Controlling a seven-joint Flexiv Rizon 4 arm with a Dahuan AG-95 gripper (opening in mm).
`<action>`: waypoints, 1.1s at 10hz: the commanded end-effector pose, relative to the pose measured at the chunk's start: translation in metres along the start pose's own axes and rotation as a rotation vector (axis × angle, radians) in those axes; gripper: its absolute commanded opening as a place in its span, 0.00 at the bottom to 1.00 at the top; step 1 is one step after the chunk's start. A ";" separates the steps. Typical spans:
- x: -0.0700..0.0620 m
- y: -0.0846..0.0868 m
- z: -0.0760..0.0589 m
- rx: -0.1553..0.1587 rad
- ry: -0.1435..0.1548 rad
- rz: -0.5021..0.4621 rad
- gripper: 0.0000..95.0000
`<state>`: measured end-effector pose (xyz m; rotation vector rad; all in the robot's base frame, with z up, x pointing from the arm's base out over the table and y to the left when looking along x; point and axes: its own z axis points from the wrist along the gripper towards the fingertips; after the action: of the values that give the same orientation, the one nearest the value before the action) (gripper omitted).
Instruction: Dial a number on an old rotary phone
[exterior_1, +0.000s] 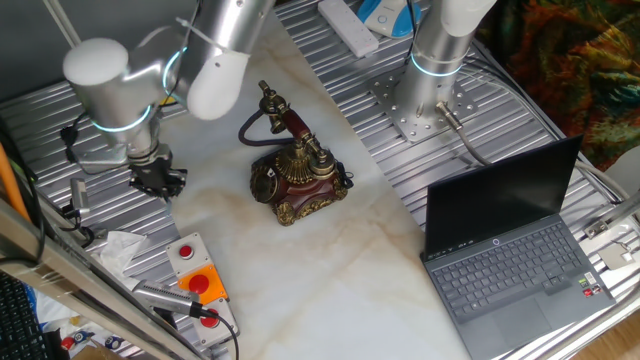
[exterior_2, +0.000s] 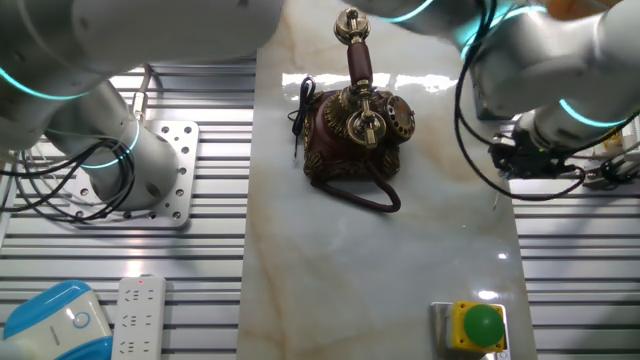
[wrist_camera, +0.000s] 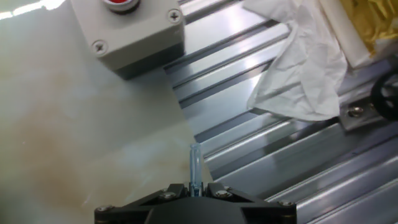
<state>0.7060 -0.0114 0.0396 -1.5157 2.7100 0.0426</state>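
The old rotary phone (exterior_1: 296, 178) stands on the marble slab: dark red body, brass trim, its handset (exterior_1: 285, 118) on the cradle. Its round dial (exterior_1: 265, 183) faces my gripper (exterior_1: 157, 181). The other fixed view also shows the phone (exterior_2: 352, 135), its dial (exterior_2: 398, 119) and its black cord (exterior_2: 297, 115). My gripper hovers well to the dial side of the phone, over the edge where slab meets ribbed metal. In the hand view the gripper (wrist_camera: 194, 186) is shut on a thin clear rod (wrist_camera: 194, 163) that sticks out forward. The phone is out of the hand view.
A grey button box (exterior_1: 196, 281) with red buttons and an orange middle sits near the gripper, the same box (wrist_camera: 127, 28) just ahead in the hand view. Crumpled white tissue (wrist_camera: 305, 68) lies on the ribbed metal. An open laptop (exterior_1: 510, 250) and a second arm's base (exterior_1: 432, 95) stand beyond the phone.
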 end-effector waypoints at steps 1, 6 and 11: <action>0.003 -0.003 -0.018 0.031 0.069 0.210 0.00; 0.020 -0.015 -0.047 0.048 0.113 0.438 0.00; 0.048 -0.024 -0.080 0.046 0.111 0.677 0.00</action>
<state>0.7042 -0.0600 0.1069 -0.7052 3.1223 -0.0915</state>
